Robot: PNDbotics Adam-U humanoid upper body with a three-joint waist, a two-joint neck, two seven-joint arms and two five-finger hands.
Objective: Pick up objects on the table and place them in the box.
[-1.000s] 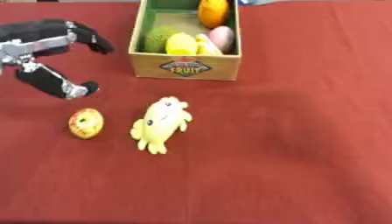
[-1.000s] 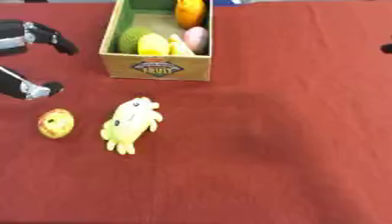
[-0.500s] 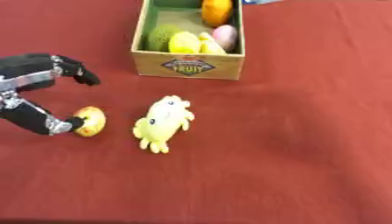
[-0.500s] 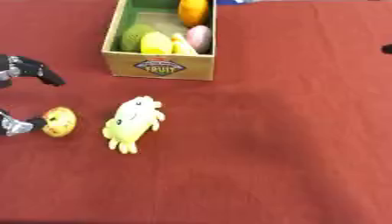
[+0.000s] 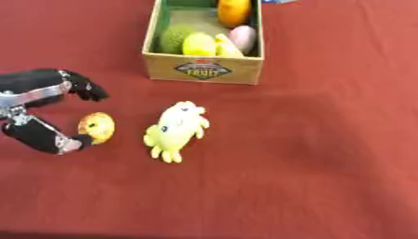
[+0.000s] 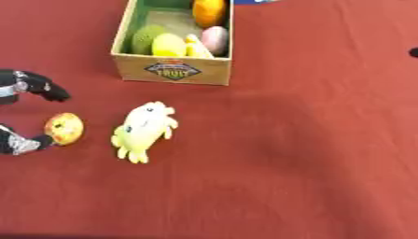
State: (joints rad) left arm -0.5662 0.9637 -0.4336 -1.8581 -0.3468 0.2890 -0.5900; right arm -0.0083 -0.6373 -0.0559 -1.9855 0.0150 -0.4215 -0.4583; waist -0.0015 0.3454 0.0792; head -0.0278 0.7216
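Observation:
A small orange-yellow round fruit (image 5: 97,127) lies on the red cloth at the left. My left hand (image 5: 37,112) is around it from the left: the thumb tip touches its lower left side, while the fingers arch above it and stay apart from it. To the right of the fruit lies a yellow plush toy (image 5: 176,130). A cardboard fruit box (image 5: 203,70) stands behind, holding an orange, a green fruit, a yellow fruit and a pink one. A dark bit at the right edge (image 6: 413,52) may be my right hand.
The red tablecloth (image 5: 326,154) covers the whole table. A blue thing (image 5: 277,1) peeks in at the far edge behind the box.
My left hand has come down and toward me, from beside the box to the round fruit, so that its thumb now touches the fruit. The fruit and the toy lie where they were.

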